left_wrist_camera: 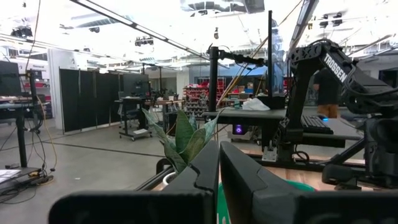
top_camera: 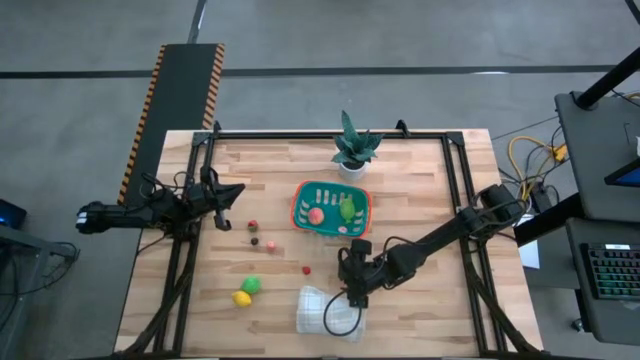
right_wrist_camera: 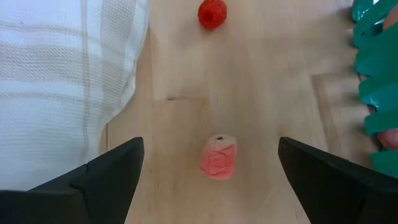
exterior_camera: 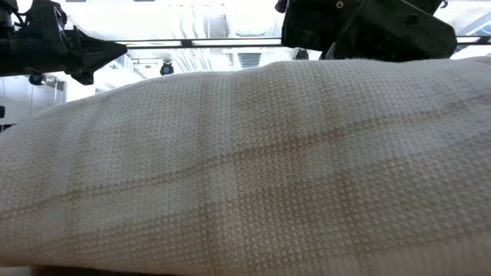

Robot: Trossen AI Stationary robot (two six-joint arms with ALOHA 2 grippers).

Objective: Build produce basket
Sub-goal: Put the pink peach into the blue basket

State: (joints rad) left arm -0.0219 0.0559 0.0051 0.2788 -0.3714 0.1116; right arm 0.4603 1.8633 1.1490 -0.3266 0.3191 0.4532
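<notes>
A: Which markings are legible?
B: One only: white capitals "TROSSEN" on the dark robot arm seen in the left wrist view.
A: Any numbers, labels or signs elsewhere?
B: None readable.

Left pincer shut, plant leaves ahead, right arm beyond.

The teal basket with an orange rim sits mid-table toward the far edge, holding a pink piece and a green piece. Loose on the wood lie a pink strawberry-like piece, red berries, a dark berry, and green and yellow pieces toward the near left corner.
</notes>
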